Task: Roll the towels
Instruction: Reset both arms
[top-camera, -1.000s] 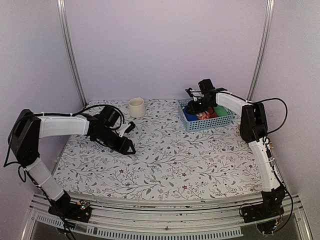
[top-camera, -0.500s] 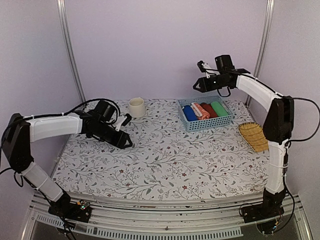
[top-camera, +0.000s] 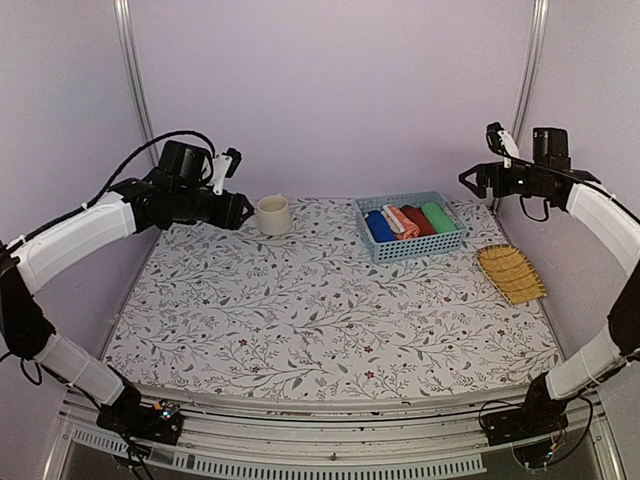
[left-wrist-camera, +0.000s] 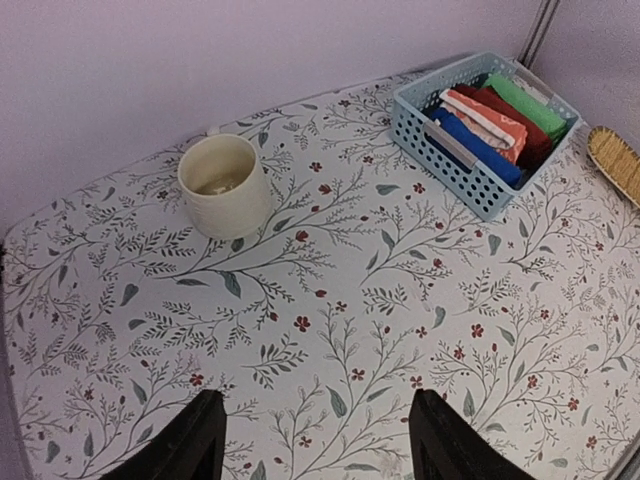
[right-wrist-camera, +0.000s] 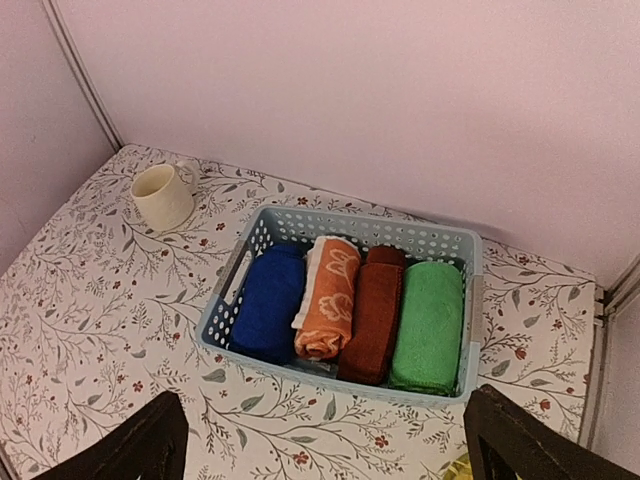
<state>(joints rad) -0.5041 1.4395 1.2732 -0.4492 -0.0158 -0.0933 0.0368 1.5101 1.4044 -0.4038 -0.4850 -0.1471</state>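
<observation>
Both towels lie rolled in the light blue basket (top-camera: 415, 248) at the back right: the royal blue towel (right-wrist-camera: 268, 300) at its left end, the orange-salmon towel (right-wrist-camera: 330, 297) with white shapes beside it. The overhead view shows the blue towel (top-camera: 378, 226) and the orange towel (top-camera: 402, 221) side by side. My right gripper (right-wrist-camera: 325, 400) hangs high above and to the right of the basket, open and empty. My left gripper (left-wrist-camera: 318, 420) is raised over the table's back left, open and empty. From above, the left gripper (top-camera: 240, 208) and the right gripper (top-camera: 470, 182) are far apart.
A dark red roll (right-wrist-camera: 373, 313) and a green roll (right-wrist-camera: 430, 322) fill the rest of the basket (right-wrist-camera: 360, 225). A cream mug (top-camera: 273, 214) stands at the back, left of the basket. A yellow woven mat (top-camera: 511, 273) lies by the right edge.
My right gripper has lifted out of the basket, swung up to the right and opened wide. My left arm has risen from the table toward the back left.
</observation>
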